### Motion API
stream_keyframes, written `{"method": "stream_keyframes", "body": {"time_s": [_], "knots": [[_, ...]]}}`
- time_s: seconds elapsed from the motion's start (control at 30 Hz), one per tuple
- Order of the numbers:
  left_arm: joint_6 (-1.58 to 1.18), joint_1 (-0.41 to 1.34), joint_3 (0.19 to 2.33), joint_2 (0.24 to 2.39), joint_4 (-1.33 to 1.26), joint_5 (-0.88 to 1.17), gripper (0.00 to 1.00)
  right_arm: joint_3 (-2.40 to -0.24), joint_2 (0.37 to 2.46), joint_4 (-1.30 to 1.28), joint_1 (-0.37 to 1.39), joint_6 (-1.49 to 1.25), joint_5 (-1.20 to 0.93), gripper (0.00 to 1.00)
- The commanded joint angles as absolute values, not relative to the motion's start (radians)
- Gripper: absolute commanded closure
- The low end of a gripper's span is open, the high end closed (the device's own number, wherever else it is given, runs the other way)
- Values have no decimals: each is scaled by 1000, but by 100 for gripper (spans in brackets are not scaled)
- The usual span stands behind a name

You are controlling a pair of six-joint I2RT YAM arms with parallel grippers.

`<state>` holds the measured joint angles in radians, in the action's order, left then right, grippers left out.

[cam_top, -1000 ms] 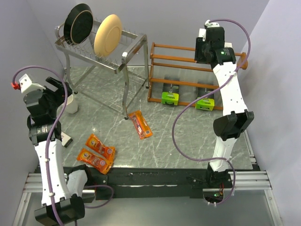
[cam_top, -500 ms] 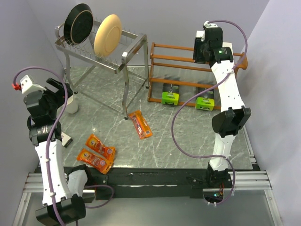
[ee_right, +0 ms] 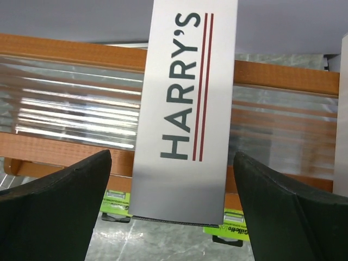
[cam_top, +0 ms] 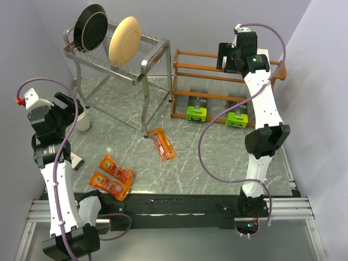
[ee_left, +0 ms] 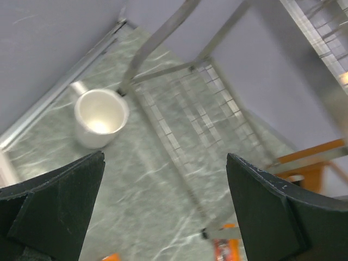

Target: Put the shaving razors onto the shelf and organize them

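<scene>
Grey-green marbled counter [cam_top: 217, 157] fills the floor of a pale lilac booth, with both arms bolted at its near edge. At the far left stands a silver wire rack on tall legs [cam_top: 155, 46], carrying a round black plate [cam_top: 90, 26] and a round cream plate [cam_top: 124, 39], both on edge.

To its right sits the orange-brown wooden shelf [cam_top: 201, 54] with three slatted tiers, and the right fingers [ee_right: 65, 196] hover at its top tier. They are spread wide and grip nothing. A long white box printed HARRY'S [ee_right: 187, 109] lies across the top rails directly between them, with a clear gap on each side. Two black-and-lime-green packs [cam_top: 196, 113] [cam_top: 237, 120] sit on the bottom tier, below those fingers.

Three flat orange packs lie on the open counter, well apart from either pair of fingers: one [cam_top: 162, 143] near the rack's front leg and two [cam_top: 116, 169] [cam_top: 109, 185] overlapping closer to the left arm.

The left fingers [ee_left: 60, 196] are raised at the left side, fully parted and empty. A small white mug [ee_left: 99, 117] stands upright just beyond the left one, beside a rack leg.
</scene>
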<state>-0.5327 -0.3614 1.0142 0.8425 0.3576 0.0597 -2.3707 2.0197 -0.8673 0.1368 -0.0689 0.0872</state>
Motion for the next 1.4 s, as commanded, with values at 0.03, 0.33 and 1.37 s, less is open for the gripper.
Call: {"method": "stream_keyframes", "body": {"time_s": [0.03,0.33,1.37], "knots": [[-408,-367,1065,891,515,-81,1,-2301,1835,-783,135,-97,39,0],[-184,-368,1032,1095,633,-291,0,-1916,1464,-626,161,-118,-18,0],[-433,-571,965,1600,617,-269,6,-1635,1216,-606,264,68,-141,0]]}}
